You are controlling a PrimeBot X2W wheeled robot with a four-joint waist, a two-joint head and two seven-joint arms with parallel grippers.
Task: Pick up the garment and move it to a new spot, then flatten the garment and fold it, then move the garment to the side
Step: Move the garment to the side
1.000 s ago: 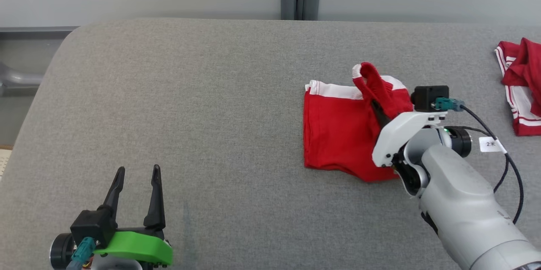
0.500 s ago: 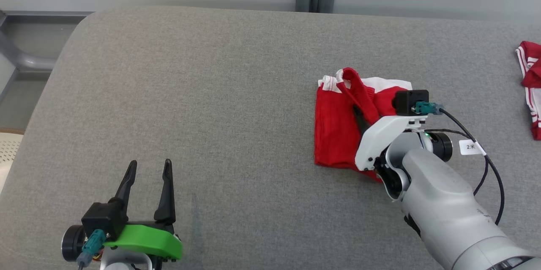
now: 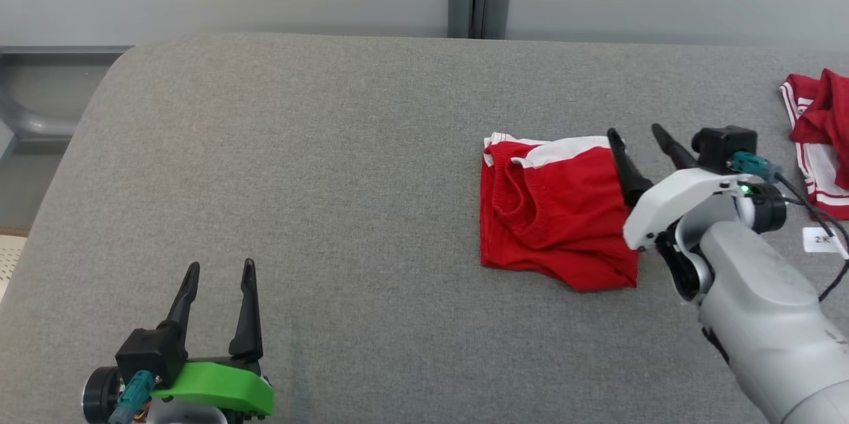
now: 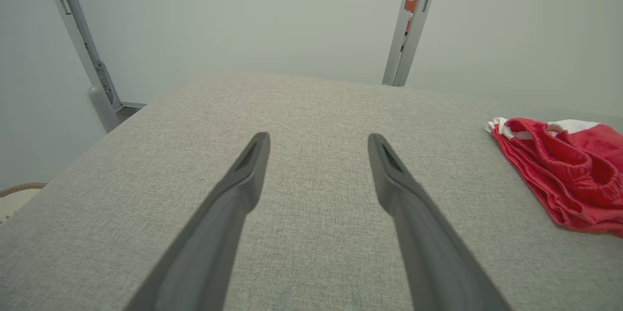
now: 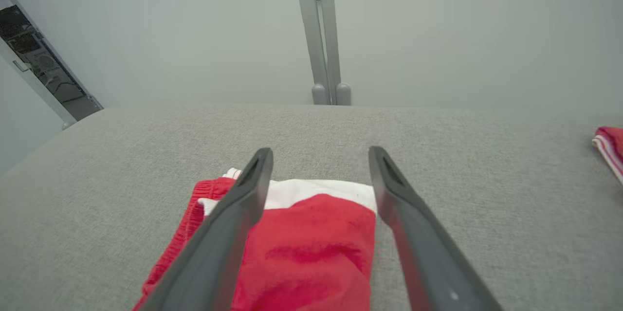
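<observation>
Fold looked done: red garment (image 3: 557, 205) lay on the desk (image 3: 331, 178) just under the right hand (image 3: 633, 130), fingers apart, empty. Left hand (image 3: 219, 263) spread too, far off. Next it needed an edge grabbed and slid aside.

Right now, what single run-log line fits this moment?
garment: folded, ungripped | right gripper: open, over garment edge | left gripper: open, empty

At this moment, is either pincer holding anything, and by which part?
Nothing is held. The right pincer stands open over the right edge of the folded red garment, gripping no cloth; the left pincer is open over the desk.
</observation>
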